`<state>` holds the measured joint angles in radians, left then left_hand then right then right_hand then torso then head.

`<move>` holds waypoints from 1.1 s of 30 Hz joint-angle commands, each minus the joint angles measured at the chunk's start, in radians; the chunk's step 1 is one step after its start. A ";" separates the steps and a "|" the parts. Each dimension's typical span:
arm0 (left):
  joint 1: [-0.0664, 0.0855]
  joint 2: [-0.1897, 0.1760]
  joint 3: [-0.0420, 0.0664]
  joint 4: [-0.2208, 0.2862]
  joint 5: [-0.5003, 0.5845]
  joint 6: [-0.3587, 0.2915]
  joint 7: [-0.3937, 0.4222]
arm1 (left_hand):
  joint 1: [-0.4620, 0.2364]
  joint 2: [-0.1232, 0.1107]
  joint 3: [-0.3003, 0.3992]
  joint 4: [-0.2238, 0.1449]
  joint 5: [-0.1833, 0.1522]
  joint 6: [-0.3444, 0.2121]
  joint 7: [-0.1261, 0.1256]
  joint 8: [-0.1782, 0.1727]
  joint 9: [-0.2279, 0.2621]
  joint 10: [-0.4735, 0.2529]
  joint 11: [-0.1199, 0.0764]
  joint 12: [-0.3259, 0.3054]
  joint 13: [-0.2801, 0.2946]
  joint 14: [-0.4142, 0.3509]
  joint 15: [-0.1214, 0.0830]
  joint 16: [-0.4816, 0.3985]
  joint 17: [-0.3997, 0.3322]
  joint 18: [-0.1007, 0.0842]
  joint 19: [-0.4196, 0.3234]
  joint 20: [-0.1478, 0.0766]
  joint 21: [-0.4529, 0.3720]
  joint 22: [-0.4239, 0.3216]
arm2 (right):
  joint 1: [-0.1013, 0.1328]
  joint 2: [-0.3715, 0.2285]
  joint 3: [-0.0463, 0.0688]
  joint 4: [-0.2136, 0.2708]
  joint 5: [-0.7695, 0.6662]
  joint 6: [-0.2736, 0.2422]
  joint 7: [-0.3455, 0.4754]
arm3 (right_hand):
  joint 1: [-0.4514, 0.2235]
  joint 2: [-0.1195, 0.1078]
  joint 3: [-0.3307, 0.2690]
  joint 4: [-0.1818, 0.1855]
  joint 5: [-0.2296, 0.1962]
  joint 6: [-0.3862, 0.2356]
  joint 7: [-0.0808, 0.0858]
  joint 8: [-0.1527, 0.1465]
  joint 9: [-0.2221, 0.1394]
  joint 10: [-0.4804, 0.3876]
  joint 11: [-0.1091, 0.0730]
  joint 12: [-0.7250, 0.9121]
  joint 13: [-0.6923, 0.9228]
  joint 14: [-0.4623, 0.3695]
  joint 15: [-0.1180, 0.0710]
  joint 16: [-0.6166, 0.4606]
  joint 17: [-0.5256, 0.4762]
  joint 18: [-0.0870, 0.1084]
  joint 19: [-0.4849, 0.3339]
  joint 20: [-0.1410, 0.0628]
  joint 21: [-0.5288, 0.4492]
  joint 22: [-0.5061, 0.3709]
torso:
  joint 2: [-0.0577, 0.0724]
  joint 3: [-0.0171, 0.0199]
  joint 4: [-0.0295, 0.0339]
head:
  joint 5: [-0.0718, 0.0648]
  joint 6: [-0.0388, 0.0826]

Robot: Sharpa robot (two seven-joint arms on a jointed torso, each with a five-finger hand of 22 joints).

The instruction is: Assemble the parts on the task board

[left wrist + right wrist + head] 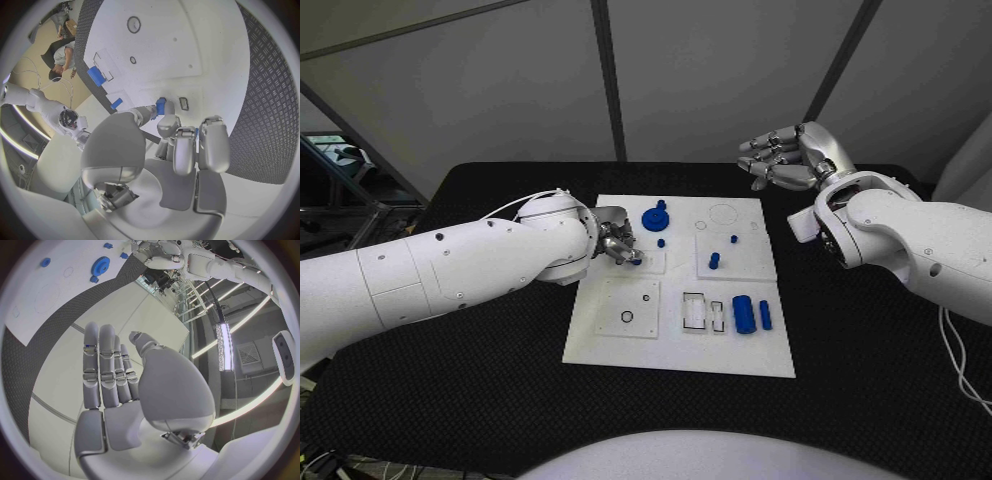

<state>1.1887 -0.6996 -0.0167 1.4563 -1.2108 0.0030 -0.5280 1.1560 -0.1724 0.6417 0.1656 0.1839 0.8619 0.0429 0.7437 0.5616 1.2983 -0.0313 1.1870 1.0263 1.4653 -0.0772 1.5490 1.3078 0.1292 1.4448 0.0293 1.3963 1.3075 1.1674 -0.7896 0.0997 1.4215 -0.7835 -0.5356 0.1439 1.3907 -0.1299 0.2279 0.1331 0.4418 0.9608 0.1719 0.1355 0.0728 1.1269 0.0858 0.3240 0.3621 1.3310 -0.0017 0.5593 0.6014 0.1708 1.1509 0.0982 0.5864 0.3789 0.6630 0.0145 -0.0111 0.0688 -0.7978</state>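
The left hand (617,245) pinches a small blue part (160,106) low over the task board (678,358), apparently to seat it, while the right hand (788,158) waits open beyond the board's far right corner.

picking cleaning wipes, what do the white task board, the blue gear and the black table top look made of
White task board: probably matte plastic, flat with cut recesses, no glare. Blue gear-shaped part: looks like moulded or printed plastic, uniform dull blue. Black table top: seemingly textured rubbery mat; the left wrist view shows a raised tread pattern.

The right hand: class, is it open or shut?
Open. The right hand is lifted off the table, fingers straight and holding nothing.
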 commanded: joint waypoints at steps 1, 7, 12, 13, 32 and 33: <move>-0.002 0.004 -0.002 -0.003 -0.002 0.036 -0.009 | -0.026 -0.002 0.084 -0.104 -0.005 0.011 -0.007 0.000 0.002 0.007 -0.001 0.006 0.003 0.097 -0.008 0.000 0.233 -0.072 0.006 -0.002 0.001 0.028 | 0.002 0.001 0.001 0.000 -0.003 0.007 0.000 | -0.007 0.002 -0.001 0.005 0.004 -0.009 0.001 0.003 0.000 -0.005 0.001 0.007 -0.001 0.000 0.007 -0.004 0.000 0.011 0.000 0.008 -0.005 -0.002 | -0.001 0.0003 -0.0003 | 0.000 -0.001; -0.002 0.011 -0.002 -0.013 0.000 0.044 -0.009 | -0.050 0.000 0.027 -0.088 -0.006 0.028 -0.011 -0.009 0.002 0.009 -0.004 0.011 0.010 0.097 -0.012 0.002 0.235 -0.073 0.009 -0.006 0.002 0.034 | 0.002 0.000 0.001 0.001 -0.003 0.007 -0.001 | -0.008 0.002 -0.001 0.006 0.004 -0.009 0.001 0.003 0.000 -0.005 0.001 0.007 -0.001 0.000 0.008 -0.004 0.000 0.011 0.000 0.009 -0.006 -0.002 | -0.001 0.0010 -0.0004 | 0.000 -0.001; -0.001 0.019 -0.002 -0.022 0.001 0.048 -0.009 | -0.060 0.003 -0.001 -0.077 -0.006 0.037 -0.013 -0.012 0.004 0.013 -0.006 0.016 0.016 0.098 -0.014 0.004 0.237 -0.074 0.012 -0.007 0.005 0.039 | 0.002 -0.002 0.001 0.001 -0.003 0.006 -0.002 | -0.010 0.002 -0.001 0.007 0.005 -0.009 0.001 0.003 0.000 -0.006 0.001 0.008 -0.002 0.000 0.008 -0.005 0.000 0.011 0.001 0.009 -0.007 -0.003 | -0.001 0.0010 -0.0019 | 0.000 0.001; -0.001 0.020 -0.002 -0.024 0.001 0.048 -0.009 | -0.063 0.004 -0.007 -0.074 -0.006 0.039 -0.013 -0.013 0.004 0.013 -0.006 0.016 0.017 0.098 -0.014 0.004 0.238 -0.075 0.013 -0.008 0.005 0.040 | 0.002 -0.002 0.001 0.001 -0.003 0.006 -0.002 | -0.010 0.002 -0.001 0.007 0.005 -0.009 0.001 0.003 0.000 -0.006 0.001 0.008 -0.002 0.000 0.008 -0.005 0.000 0.011 0.001 0.009 -0.007 -0.003 | -0.001 0.0012 -0.0016 | -0.001 0.001; -0.001 0.036 -0.002 -0.045 0.009 0.066 -0.008 | -0.134 0.018 -0.119 -0.001 -0.006 0.063 -0.014 -0.030 0.013 0.019 -0.007 0.023 0.024 0.099 -0.015 0.007 0.242 -0.078 0.023 -0.009 0.014 0.059 | 0.002 0.000 0.001 0.000 -0.003 0.007 -0.004 | -0.013 0.002 -0.002 0.010 0.008 -0.010 0.001 0.004 0.000 -0.006 0.001 0.009 -0.003 0.001 0.008 -0.005 0.001 0.011 0.002 0.009 -0.009 -0.005 | 0.000 0.0008 -0.0002 | -0.006 -0.003; -0.001 0.036 -0.002 -0.046 0.009 0.068 -0.008 | -0.137 0.018 -0.126 0.002 -0.006 0.064 -0.014 -0.031 0.014 0.020 -0.007 0.023 0.024 0.099 -0.015 0.007 0.242 -0.078 0.023 -0.010 0.014 0.060 | 0.002 0.000 0.001 0.000 -0.003 0.007 -0.004 | -0.013 0.002 -0.002 0.010 0.008 -0.010 0.001 0.004 0.000 -0.006 0.001 0.009 -0.003 0.001 0.008 -0.005 0.001 0.011 0.002 0.009 -0.009 -0.005 | 0.000 0.0003 -0.0001 | -0.006 -0.003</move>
<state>1.1881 -0.6650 -0.0177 1.4114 -1.2071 0.0419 -0.5302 1.0286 -0.1518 0.5190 0.1670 0.1803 0.9207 0.0299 0.7167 0.5748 1.3125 -0.0391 1.2072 1.0516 1.4652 -0.0841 1.5531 1.3078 0.1299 1.4598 0.0216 1.4054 1.3074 1.1673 -0.7899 0.0995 1.4204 -0.7838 -0.5336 0.1374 1.3867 -0.1259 0.2249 0.1360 0.4467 0.9608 0.1719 0.1355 0.0727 1.1271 0.0858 0.3278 0.3604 1.3310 -0.0018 0.5593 0.6014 0.1710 1.1544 0.1016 0.5805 0.3760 0.6631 0.0151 -0.0114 0.0634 -0.8007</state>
